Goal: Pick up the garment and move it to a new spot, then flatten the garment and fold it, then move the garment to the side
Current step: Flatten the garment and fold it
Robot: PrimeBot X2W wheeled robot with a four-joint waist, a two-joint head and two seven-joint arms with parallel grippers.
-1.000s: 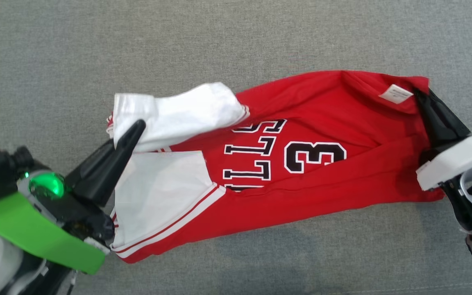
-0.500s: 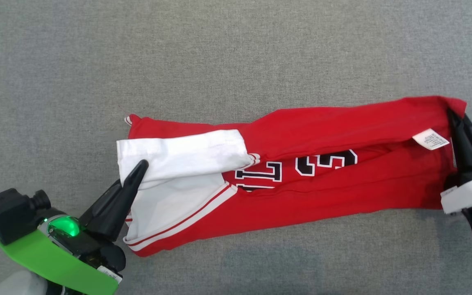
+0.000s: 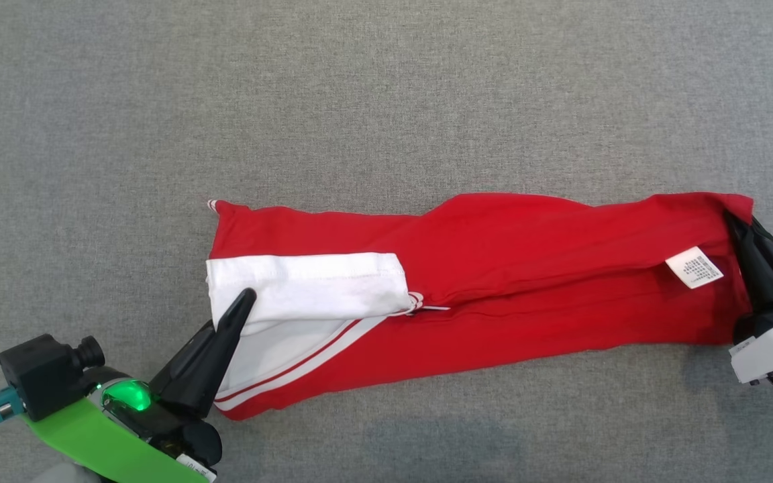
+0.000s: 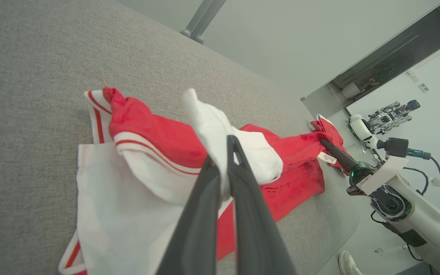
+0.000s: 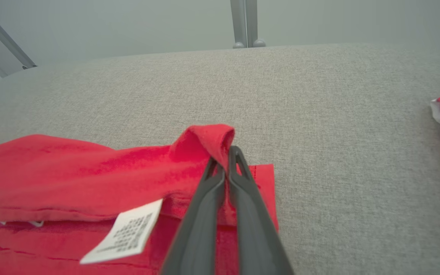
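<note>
A red jersey (image 3: pixel 494 268) lies stretched out in a long, narrow band on the grey fabric-covered tabletop (image 3: pixel 386 100), running from left to right in the head view. It is doubled lengthwise, with the upper red layer lapping over the lower one. Its middle rests flat on the tabletop, and each end is gripped.

The left claw (image 3: pixel 245 296) is clamped on the white sleeve (image 3: pixel 319 285) at the jersey's left end. In the left wrist view its two dark fingers (image 4: pixel 201 214) press together with a tuft of white cloth pinched between them, raised above the rest of the fabric. Under the sleeve a white panel (image 3: pixel 279 355) edged with red and white stripes spreads toward the near edge of the garment.

The right claw (image 3: pixel 730 220) is clamped on the red corner at the jersey's right end. In the right wrist view a fold of red cloth curls over the closed fingertips. A white care label (image 3: pixel 694 267) lies on the red fabric just beside this claw.

Beyond the far edge of the tabletop, grey metal legs (image 5: pixel 246 23) stand against a pale wall
</note>
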